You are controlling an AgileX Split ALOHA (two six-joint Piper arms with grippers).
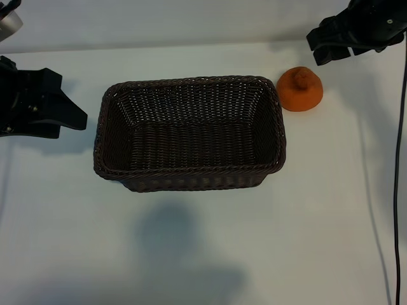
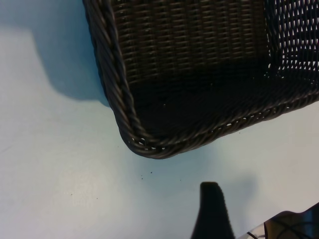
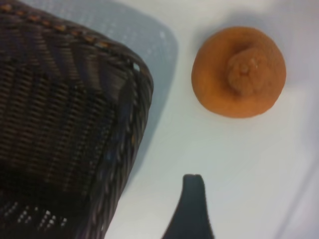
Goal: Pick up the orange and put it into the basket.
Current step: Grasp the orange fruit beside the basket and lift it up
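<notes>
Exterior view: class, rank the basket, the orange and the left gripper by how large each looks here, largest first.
1. basket, by far the largest.
2. left gripper, partly cut off at the edge, so its full extent is unsure.
3. orange, smallest.

Both arms are matte black, built of blocky, angular housings. The left hand (image 1: 63, 111) is a wedge-shaped black piece tapering to a blunt point, with small screws just visible on the body behind it — and a rounded grey-white part shows at the frame's upper corner above that arm. The right hand (image 1: 327, 47) has chunky black parts; a thin black cable (image 1: 399, 190) hangs down beside it. In each wrist view one dark, round-tipped finger (image 3: 192, 199) shows.
</notes>
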